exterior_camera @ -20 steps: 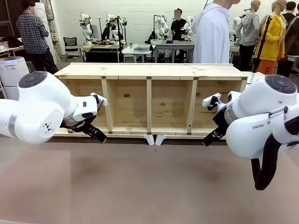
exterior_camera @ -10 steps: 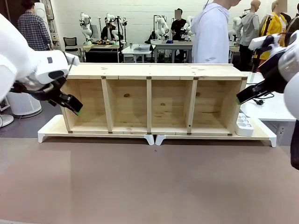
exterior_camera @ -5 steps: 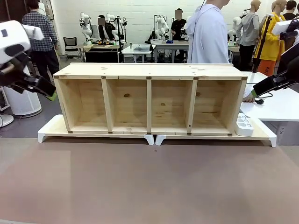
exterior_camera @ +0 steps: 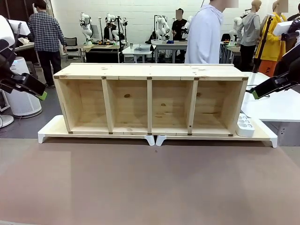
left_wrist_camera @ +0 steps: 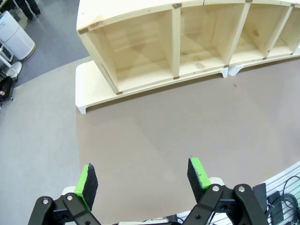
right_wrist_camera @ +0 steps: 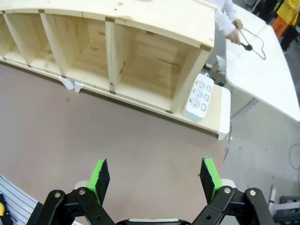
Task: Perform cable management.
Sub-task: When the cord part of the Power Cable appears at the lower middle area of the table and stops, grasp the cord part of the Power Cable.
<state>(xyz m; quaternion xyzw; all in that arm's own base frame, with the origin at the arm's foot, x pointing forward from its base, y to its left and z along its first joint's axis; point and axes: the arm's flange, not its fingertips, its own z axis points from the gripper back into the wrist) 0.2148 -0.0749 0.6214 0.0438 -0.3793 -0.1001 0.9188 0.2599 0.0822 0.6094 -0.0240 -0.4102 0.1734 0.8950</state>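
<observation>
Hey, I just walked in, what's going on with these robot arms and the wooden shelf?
Nothing is gripped at this moment. The left gripper and the right gripper are both open and empty, held above the table on either side of the wooden shelf, whose four compartments are empty. Beyond the shelf's right end, the person's hand is on the thin black cable, which lies on the white side table. A white power strip sits beside the shelf's right end.

The wooden shelf (exterior_camera: 150, 70) stands on low boards (exterior_camera: 51, 127) at the far side of the table (exterior_camera: 150, 187), the power strip (exterior_camera: 244, 125) just beside its right end, the cable (right_wrist_camera: 248, 46) on a side table (exterior_camera: 276, 108) farther right, and a person (exterior_camera: 205, 37) behind.
</observation>
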